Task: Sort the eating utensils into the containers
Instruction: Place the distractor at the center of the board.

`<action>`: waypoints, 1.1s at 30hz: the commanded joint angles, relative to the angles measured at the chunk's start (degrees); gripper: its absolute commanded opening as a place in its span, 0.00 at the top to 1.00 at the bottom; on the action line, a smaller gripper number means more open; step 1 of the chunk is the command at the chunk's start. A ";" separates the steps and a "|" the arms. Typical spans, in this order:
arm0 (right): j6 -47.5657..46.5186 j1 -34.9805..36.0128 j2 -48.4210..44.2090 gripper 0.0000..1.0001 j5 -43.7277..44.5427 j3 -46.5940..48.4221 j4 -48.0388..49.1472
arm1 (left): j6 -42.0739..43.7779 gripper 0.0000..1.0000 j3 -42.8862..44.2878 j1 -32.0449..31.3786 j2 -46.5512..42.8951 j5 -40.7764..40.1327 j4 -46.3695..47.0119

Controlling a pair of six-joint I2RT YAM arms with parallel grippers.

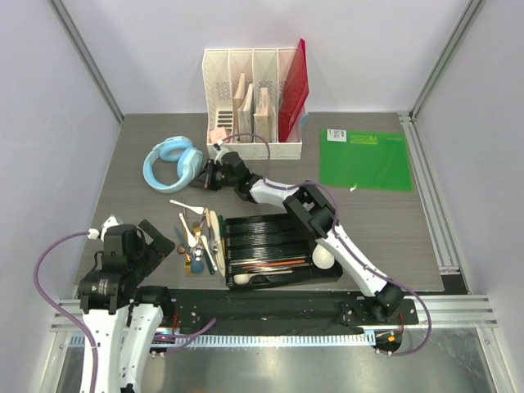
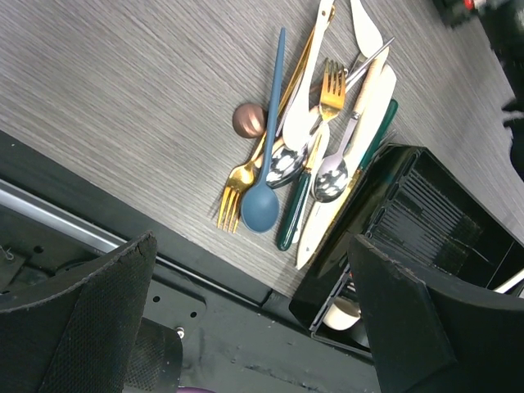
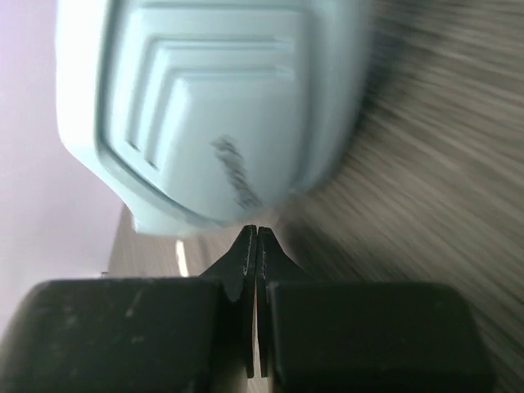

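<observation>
A pile of eating utensils [image 1: 196,237] lies left of the black divided tray [image 1: 278,223]. The left wrist view shows a blue spoon [image 2: 262,205], gold forks [image 2: 332,82], silver spoons [image 2: 331,177], a green-handled piece [image 2: 296,209] and a cream knife [image 2: 360,139] beside the tray [image 2: 426,205]. The tray holds a white spoon [image 1: 244,279] and a few thin pieces [image 1: 270,264]. My left gripper [image 1: 160,239] is open and empty, just left of the pile; it also shows in its own view [image 2: 262,327]. My right gripper [image 1: 206,175] is shut and empty [image 3: 254,236], its tips against the light blue headphones [image 3: 213,106].
The light blue headphones [image 1: 172,162] lie at the back left. A white slotted organizer [image 1: 254,102] with a red folder stands at the back centre. A green mat [image 1: 364,158] lies at the back right. A copper spoon's bowl sticks out of the pile.
</observation>
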 commanded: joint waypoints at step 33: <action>8.73 -1.14 -1.42 0.99 5.41 -4.87 11.68 | 5.91 0.03 -1.22 7.87 2.58 8.53 4.73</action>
